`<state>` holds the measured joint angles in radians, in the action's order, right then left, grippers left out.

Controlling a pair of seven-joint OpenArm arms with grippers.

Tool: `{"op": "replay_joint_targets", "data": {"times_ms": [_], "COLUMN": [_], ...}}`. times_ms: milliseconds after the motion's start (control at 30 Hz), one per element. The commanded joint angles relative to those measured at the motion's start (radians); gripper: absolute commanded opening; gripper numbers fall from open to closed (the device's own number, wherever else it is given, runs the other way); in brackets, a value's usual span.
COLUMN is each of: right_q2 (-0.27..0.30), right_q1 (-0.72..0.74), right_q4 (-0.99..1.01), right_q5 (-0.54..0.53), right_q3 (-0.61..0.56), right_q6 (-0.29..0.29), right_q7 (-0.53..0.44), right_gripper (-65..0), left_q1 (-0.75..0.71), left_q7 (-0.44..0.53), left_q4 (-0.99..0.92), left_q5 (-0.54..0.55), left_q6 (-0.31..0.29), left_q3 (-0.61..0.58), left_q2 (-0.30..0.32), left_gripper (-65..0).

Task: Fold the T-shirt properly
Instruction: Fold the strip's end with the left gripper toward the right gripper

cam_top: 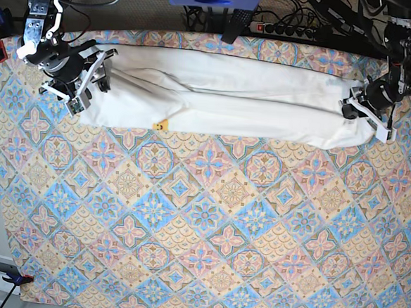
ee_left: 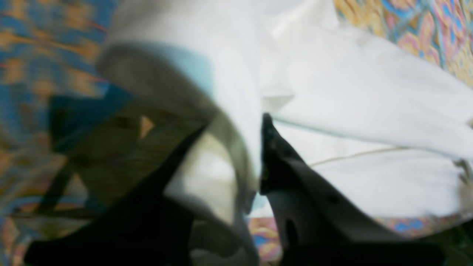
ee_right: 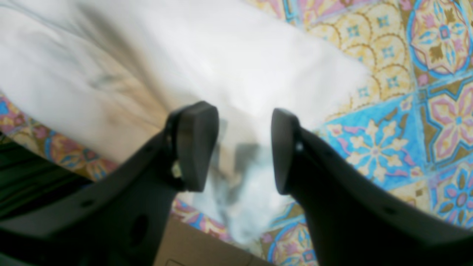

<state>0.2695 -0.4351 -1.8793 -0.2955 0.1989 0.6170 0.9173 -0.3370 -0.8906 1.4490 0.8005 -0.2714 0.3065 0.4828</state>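
T-shirt, soft white cotton, pinched between closed dark fingers of left end effector. Right wrist view: right end effector held part open, empty, above cloth. Base view: shirt rolled into long band across patterned table.

The T-shirt spans the tabletop's far edge; everything nearer lies open for a gripper.
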Motion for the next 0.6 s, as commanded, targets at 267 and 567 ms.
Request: {"op": "replay_joint_targets", "data": {"times_ms": [267, 567], "right_q2": [0.012, 0.020], "right_q1": [0.003, 0.003], "right_q4": [-0.021, -0.022], "right_q5": [-0.011, -0.011], "right_q3": [0.004, 0.011], "right_q6": [0.002, 0.002], "right_q7": [-0.017, -0.017], "right_gripper": [-38.2, -38.2], "left_q1": [0.020, -0.075], "left_q7": [0.034, 0.034], "left_q4": [0.022, 0.289], "left_q5": [-0.103, -0.109], "left_q6": [-0.004, -0.004], "left_q3": [0.078, -0.054], "left_q2": [0.015, -0.137], "left_gripper": [-63.9, -63.9]}}
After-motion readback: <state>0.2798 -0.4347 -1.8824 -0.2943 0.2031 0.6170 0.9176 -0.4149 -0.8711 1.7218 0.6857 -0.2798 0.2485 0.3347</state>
